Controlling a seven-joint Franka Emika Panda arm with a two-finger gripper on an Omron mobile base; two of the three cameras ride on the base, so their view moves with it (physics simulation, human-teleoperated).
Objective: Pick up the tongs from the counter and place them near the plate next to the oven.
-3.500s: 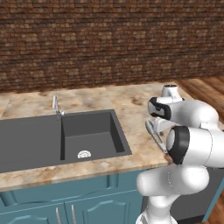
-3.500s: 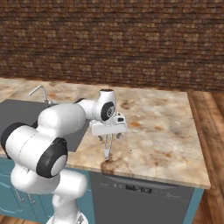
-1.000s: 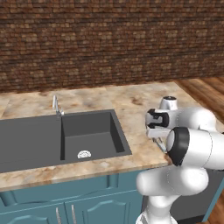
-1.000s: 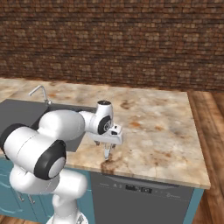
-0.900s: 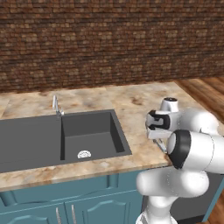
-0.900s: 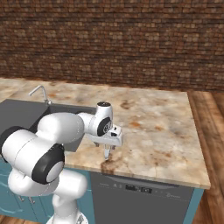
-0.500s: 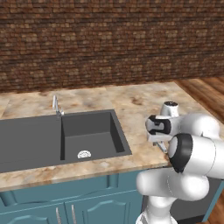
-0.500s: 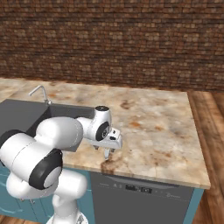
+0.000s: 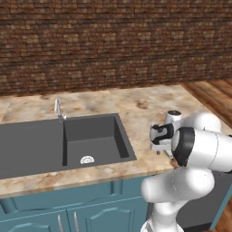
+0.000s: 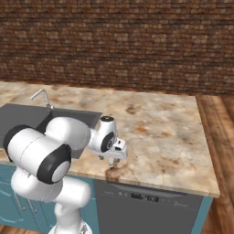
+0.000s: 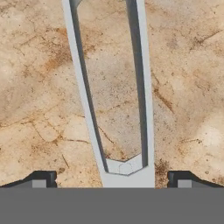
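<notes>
My jaws point(image 11: 112, 179) stood spread wide, holding nothing, low over the table point(image 9: 136, 106) near its front edge. In the hand view one dark fingertip point(image 11: 41, 178) rose at the lower left and the other at the lower right, and the tongs point(image 11: 116, 92) lay flat on the stone between them. The joined end of the tongs sat nearest my hand, midway between the two tips and apart from both; their two slim grey arms ran away from me toward the top of that view, spreading slightly as they went. I could not tell from that view whether my tips had reached the stone or hung just above it.

From the left base view my hand point(image 9: 161, 138) hung over the right part of the table, right of the dark sink point(image 9: 97, 145) and well apart from the small faucet point(image 9: 57, 110) at the sink's far rim. From the right base view my hand point(image 10: 114, 153) pointed down at the near edge of the table, above the dark appliance front point(image 10: 146, 203) set in the cabinets. A brick wall point(image 10: 119, 41) ran along the far side.
</notes>
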